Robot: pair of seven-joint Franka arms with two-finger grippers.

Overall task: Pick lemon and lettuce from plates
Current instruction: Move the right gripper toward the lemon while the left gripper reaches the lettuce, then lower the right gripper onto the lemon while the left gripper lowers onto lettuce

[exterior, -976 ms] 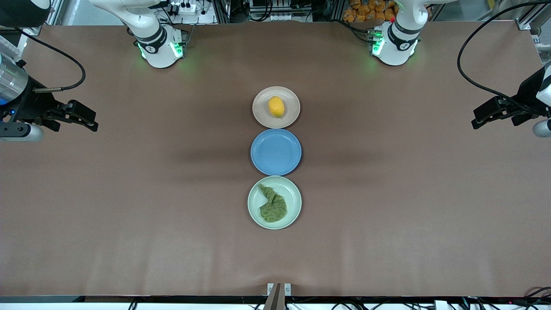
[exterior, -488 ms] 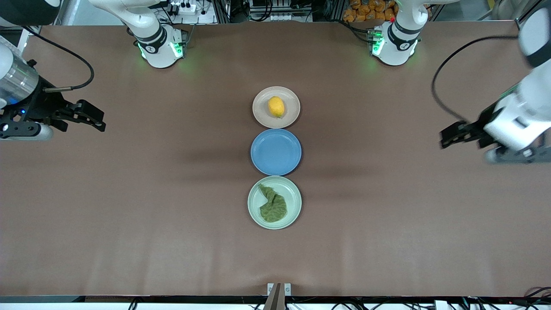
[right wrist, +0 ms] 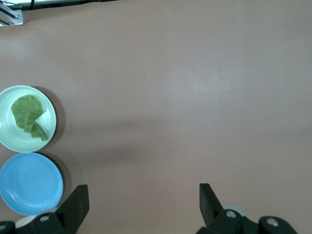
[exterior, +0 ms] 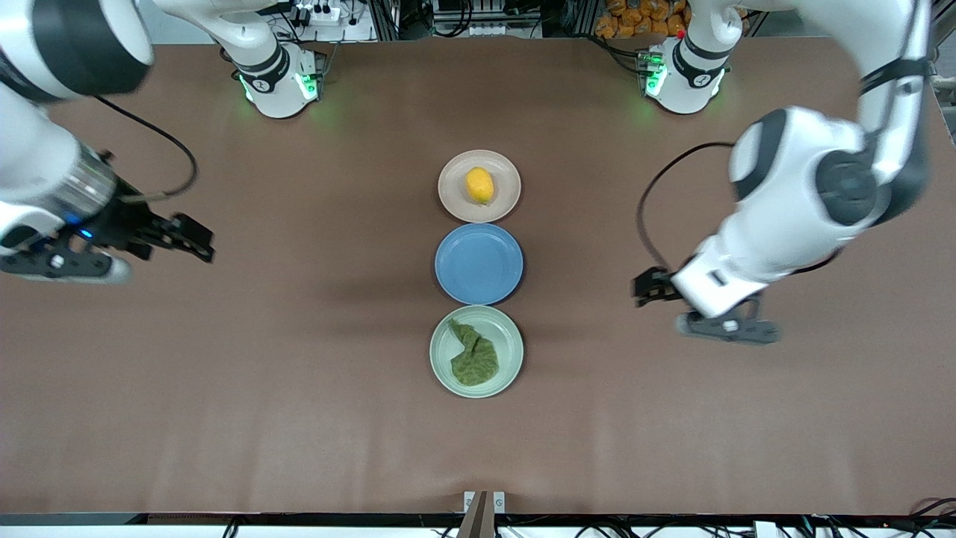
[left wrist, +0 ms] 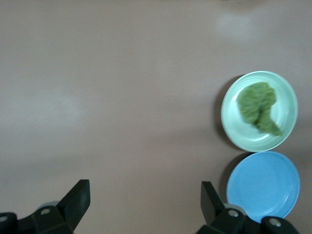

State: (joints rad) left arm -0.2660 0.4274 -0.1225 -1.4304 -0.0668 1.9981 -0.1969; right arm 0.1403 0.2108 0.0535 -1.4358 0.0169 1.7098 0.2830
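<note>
While both tools hover spread over bare table, left tool (exterior: 648,287) (half-hidden), right tool (exterior: 196,243), lettuce (exterior: 473,357) untouched.

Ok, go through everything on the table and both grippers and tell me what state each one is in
lemon: lying on the beige-pink plate, untouched.
lettuce: crumpled on the mint green plate, untouched.
blue plate: empty, between the other two plates.
left gripper: open, empty, over bare table toward the left arm's end.
right gripper: open, empty, over bare table toward the right arm's end.
</note>
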